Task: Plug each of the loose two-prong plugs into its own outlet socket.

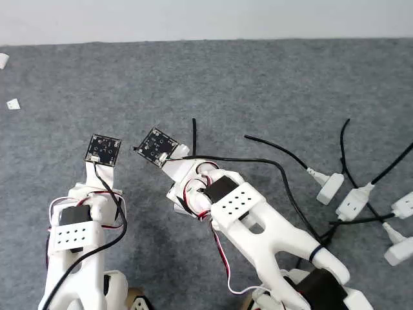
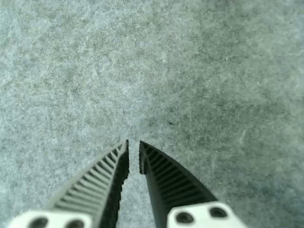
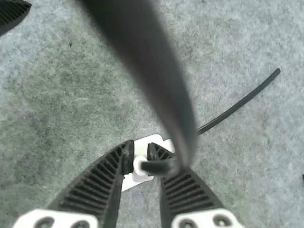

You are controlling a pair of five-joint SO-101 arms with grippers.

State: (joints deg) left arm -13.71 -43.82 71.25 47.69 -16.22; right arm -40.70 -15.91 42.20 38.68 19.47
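A grey felt-like surface (image 1: 271,84) stretched below a pale wall (image 1: 206,19). The right arm (image 1: 271,232) was the largest thing on it, angled from the near edge toward the middle. The left arm (image 1: 77,239) stood beside it, nearer the left edge. Each carried a small dark camera board at its wrist, and the 2 boards sat just beside each other.

Well apart, at the right edge, 4 white cord ends lay close together, each on a black lead. They were a slim piece (image 1: 330,187), a boxy piece (image 1: 352,204), a second boxy piece (image 1: 404,205) and a second slim piece (image 1: 398,250). I could not tell plugs from sockets among them.

A black cord (image 1: 258,160) ran from the right arm's wrist back toward the near right side. In the right wrist view the right hand (image 3: 140,145) was pinching a white plug (image 3: 138,166) between its ribbed fingers (image 3: 95,190), just over the surface. The plug's cord rose blurred toward the camera, and another thin cord (image 3: 237,107) lay behind. The left hand (image 2: 134,145) was pressed almost together over bare surface, with nothing between its fingers.

2 white scraps (image 1: 13,103) lay at the far left.
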